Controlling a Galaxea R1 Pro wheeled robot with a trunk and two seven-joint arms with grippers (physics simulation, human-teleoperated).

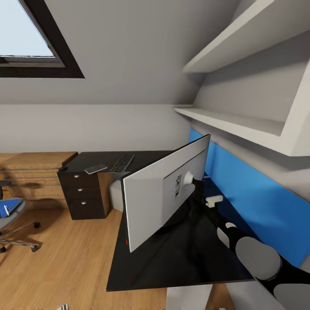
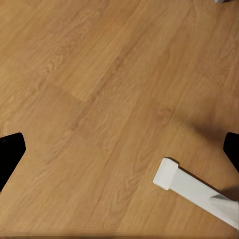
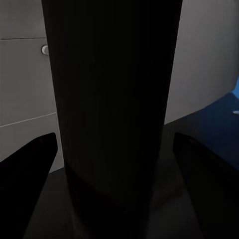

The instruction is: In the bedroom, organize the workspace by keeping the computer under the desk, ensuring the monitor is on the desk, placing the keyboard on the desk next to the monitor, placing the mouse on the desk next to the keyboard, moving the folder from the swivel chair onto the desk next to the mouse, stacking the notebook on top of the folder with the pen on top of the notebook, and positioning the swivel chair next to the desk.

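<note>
A: What was seen at left?
B: The chair [image 1: 10, 215] with the folder [image 1: 9, 206] on its seat; the left gripper [image 2: 119, 149] was spread open over the floor [image 2: 99, 89].

A: And further right?
B: The notebook [image 1: 95, 168] and keyboard [image 1: 122, 163] lay on the desk [image 1: 172, 258]. The monitor [image 1: 163, 189] was stood there, its stand [image 3: 112, 99] framed between the right gripper's [image 3: 117, 149] parted fingers [image 3: 30, 159]; contact could not be told.

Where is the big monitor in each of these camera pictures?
Head view: monitor mid-picture on the desk, pale back toward us.
Right wrist view: its black stand rises close between the fingers.
Left wrist view: looks down at wood floor.
Shared landmark: blue wall panel, head and right wrist views.
</note>
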